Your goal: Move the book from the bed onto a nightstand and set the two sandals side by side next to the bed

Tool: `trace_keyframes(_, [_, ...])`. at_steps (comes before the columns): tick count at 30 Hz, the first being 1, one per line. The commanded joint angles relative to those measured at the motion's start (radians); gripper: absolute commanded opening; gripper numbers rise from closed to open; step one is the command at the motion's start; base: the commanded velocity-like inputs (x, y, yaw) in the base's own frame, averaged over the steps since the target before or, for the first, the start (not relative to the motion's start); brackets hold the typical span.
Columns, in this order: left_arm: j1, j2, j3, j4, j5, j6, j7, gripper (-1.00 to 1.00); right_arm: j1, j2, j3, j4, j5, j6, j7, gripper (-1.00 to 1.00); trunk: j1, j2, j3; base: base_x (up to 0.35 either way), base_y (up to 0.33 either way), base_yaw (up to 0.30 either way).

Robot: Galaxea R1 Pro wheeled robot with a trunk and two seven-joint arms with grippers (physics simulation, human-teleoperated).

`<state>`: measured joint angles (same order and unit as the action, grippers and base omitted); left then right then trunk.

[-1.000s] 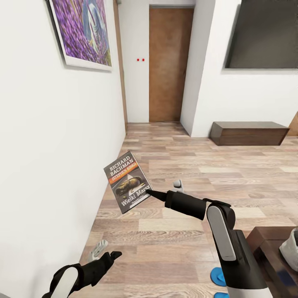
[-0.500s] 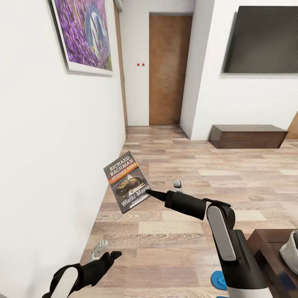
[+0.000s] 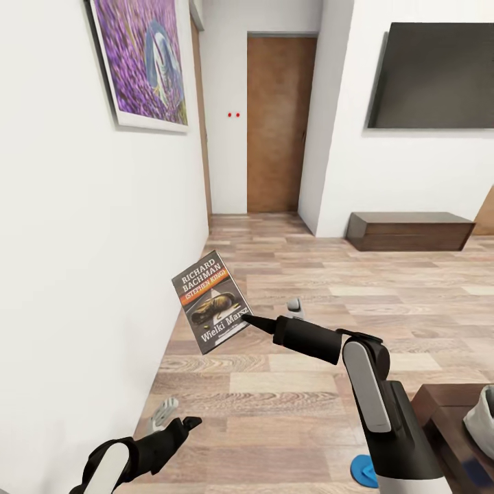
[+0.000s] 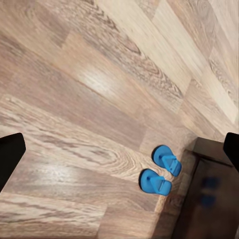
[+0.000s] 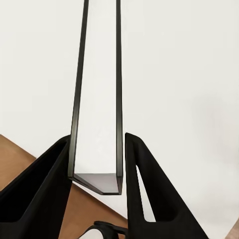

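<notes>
Two black fingers of my right gripper (image 3: 248,320) pinch the dark paperback book (image 3: 211,302) at ten o'clock, carried clear of the floor for the nightstand trip; left gripper (image 3: 171,416) hangs slack, unclenched.

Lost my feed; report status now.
Right claw shut on book, held above floor. Left claw open, empty. Sandals paired by dark furniture. White wall close on the left.
</notes>
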<state>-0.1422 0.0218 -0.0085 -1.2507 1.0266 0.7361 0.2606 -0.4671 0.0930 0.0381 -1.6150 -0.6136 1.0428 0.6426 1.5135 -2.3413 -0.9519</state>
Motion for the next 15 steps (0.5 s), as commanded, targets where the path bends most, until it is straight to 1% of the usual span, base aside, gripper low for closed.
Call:
trace_keyframes(1, [0.000,0.000,-0.001,-0.001,0.010,0.002,0.009,1.00,-0.001,0.001,-0.001,0.000,0.005,0.004,0.006,-1.00,0.000,0.000,0.001,0.000,0.000,0.000])
trace_keyframes(15, [0.000,0.001,-0.001,-0.001,0.010,0.002,0.009,1.00,-0.001,0.001,-0.001,0.000,0.005,0.004,0.006,-1.00,0.000,0.000,0.023,0.000,0.000,0.000])
